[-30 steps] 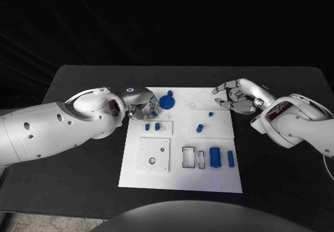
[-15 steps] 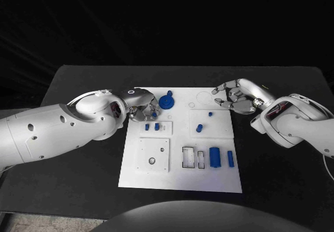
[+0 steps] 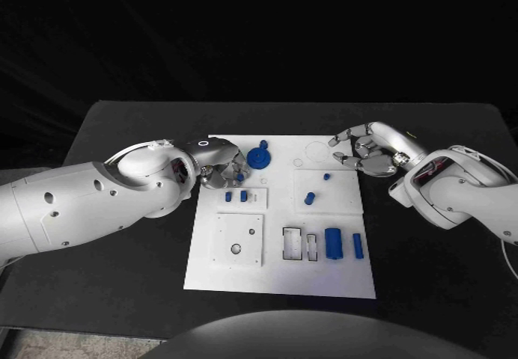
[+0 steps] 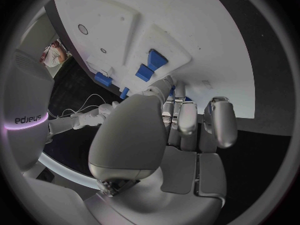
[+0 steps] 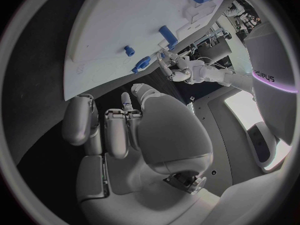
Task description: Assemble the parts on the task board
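Head looks down—wrists close—sharing task board (image 3: 283, 280).

The left hand (image 3: 219, 169) covered the task board's (image 3: 283, 278) far-left corner, so whatever lay beneath it could not be seen. Its curled fingers (image 4: 186, 119) hid whether they held a part. The right hand's fingers (image 5: 117, 126) held nothing. The worktop's (image 3: 432, 254) near corners were cut off.
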Controlling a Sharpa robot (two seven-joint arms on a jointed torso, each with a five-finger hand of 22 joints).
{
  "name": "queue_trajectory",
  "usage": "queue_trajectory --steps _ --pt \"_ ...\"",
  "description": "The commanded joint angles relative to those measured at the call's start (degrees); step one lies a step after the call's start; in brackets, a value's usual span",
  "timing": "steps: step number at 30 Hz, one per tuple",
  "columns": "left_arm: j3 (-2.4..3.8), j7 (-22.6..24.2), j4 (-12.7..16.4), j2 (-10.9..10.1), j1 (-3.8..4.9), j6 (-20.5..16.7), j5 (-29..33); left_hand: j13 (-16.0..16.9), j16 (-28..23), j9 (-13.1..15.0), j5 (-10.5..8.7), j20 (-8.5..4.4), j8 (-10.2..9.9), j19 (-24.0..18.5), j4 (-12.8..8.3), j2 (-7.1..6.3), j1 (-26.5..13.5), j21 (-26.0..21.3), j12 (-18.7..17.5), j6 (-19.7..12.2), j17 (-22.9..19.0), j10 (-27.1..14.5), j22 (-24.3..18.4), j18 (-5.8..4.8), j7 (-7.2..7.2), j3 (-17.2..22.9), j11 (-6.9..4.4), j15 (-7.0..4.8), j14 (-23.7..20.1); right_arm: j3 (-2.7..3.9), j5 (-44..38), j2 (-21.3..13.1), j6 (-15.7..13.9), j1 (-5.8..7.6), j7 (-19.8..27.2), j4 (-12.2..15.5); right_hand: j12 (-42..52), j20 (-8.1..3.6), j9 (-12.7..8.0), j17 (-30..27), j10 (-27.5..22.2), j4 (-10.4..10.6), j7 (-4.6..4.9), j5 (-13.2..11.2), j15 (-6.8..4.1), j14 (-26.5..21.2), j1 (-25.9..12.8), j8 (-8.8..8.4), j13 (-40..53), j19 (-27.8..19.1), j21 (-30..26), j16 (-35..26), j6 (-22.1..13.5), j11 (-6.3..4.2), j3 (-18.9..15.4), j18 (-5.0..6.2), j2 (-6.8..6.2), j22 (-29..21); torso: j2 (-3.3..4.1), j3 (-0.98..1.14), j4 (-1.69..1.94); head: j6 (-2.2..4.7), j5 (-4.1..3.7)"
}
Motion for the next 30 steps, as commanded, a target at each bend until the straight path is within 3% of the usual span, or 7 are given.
queue_trajectory --steps 1,6,15,21,24,27,30 --pt "-0.06 -0.98 -0.04 -0.09 -0.14 0.71 -0.71 -0.14 -0.35 -0.79 -1.14 -0.01 -0.15 -0.71 0.52 -0.90 -0.39 -0.41 -0.64 -2.96 -0.40 -1.13 10.67 0.18 -0.62 -0.33 0.19 0.11 -0.60 0.01 -0.08 0.00 0.51 -0.05 -0.06 0.03 -0.45 -0.17 -0.12 9.33 0.25 -0.04 -0.10 0.19 0.29 3.90 0.58 -0.08 9.72 -0.47 -0.47 -0.32 0.03 0.16 0.38 1.09 0.11 8.18 0.00 -0.03 -0.07 0.00 0.05" --pt "-0.06 -1.49 -0.40 -0.44 -0.16 -0.31 -1.65 0.13 -0.64 -1.74 -2.72 0.07 -0.04 -1.07 0.75 -1.80 -0.88 -0.91 -0.78 -6.45 -1.01 -3.04 10.54 0.26 -1.85 -1.01 0.55 0.29 -1.00 0.01 -0.17 0.01 -0.02 -0.05 0.09 0.08 -2.47 -0.16 -0.26 9.09 -1.37 -0.24 -0.08 0.17 0.30 3.82 0.54 -0.21 8.19 -0.61 -1.00 -0.63 -0.24 0.17 0.69 1.16 -0.16 8.05 0.04 -0.06 -0.09 0.00 0.21" --pt "-0.05 -0.41 -1.85 -1.73 -0.15 -5.65 -2.64 1.07 -0.58 -1.96 -4.16 0.07 0.40 -1.05 0.69 -2.26 -0.62 -1.00 0.23 -7.23 -0.97 -3.91 10.55 0.26 -2.74 -1.61 0.26 0.18 -0.91 0.02 -0.66 0.05 -2.15 0.13 0.47 0.58 -9.91 -0.20 -0.46 8.37 -6.40 -0.78 -0.01 -0.02 0.32 3.65 0.46 -0.06 2.63 -0.73 -2.19 -1.49 -0.13 0.15 1.74 1.31 -1.27 7.79 -0.17 -0.21 -0.05 0.00 0.04" --pt "0.00 0.59 -2.39 -3.58 -0.13 -10.00 -2.55 2.66 -0.40 -1.56 -5.04 -0.24 1.54 -0.86 0.62 -2.45 0.12 -0.92 2.15 -5.96 -0.74 -5.05 10.61 0.24 -2.89 -1.98 -0.35 -0.26 -0.62 0.04 -2.36 -0.75 -1.66 1.67 -1.54 2.18 -38.95 0.16 -0.81 3.50 -28.59 -0.12 0.14 -2.13 0.82 1.58 0.23 -0.41 -17.86 -2.80 -7.91 -7.92 -1.21 0.82 3.47 2.19 -2.88 6.23 -0.41 -0.55 -0.20 0.00 -0.36" --pt "0.10 1.25 -2.47 -4.43 -0.11 -12.09 -1.83 3.47 -0.71 -1.33 -5.05 -0.39 2.10 -1.27 0.79 -2.45 0.29 -1.45 3.04 -5.43 -1.42 -6.08 10.46 0.36 -2.69 -2.14 -0.46 -0.35 -1.06 0.05 -3.71 -1.09 -0.81 2.83 -3.11 2.87 -45.49 0.72 -0.86 2.12 -32.88 0.11 0.57 -3.41 1.50 0.83 0.33 -0.37 -22.77 -3.85 -10.59 -9.66 -1.46 1.72 4.24 2.50 -3.79 5.49 -0.57 -0.80 -0.11 0.00 -0.55" --pt "0.21 4.31 -2.78 -5.22 -0.09 -15.52 1.15 5.12 -3.56 -1.03 -4.96 -0.40 2.87 -3.36 1.31 -2.45 0.36 -3.88 4.93 -4.94 -6.64 -8.04 9.70 0.86 -2.40 -2.50 -0.41 -0.23 -5.00 0.05 -6.96 -1.37 1.23 4.36 -5.75 3.66 -50.83 1.39 -0.92 0.61 -35.33 0.00 1.10 -4.77 2.73 -0.18 0.60 -0.36 -27.57 -5.08 -13.60 -11.55 -1.87 2.72 4.70 2.95 -4.73 4.69 -0.80 -1.10 0.07 0.00 -0.62" --pt "0.27 9.30 -3.43 -5.51 -0.04 -20.42 4.66 7.73 -15.11 -1.05 -4.68 0.51 3.62 -16.32 5.83 -3.87 -4.39 -17.86 8.16 -4.12 -23.71 -11.76 5.60 3.24 -2.31 -6.01 -0.81 1.22 -21.21 0.07 -13.89 -1.54 4.42 5.78 -9.09 4.56 -56.16 2.55 -0.67 -1.51 -37.23 -0.39 0.70 -6.93 3.96 -1.78 0.60 0.36 -32.99 -6.75 -17.43 -14.17 -1.01 4.41 4.46 3.36 -5.83 3.70 -1.15 -1.30 0.47 0.00 -0.96"
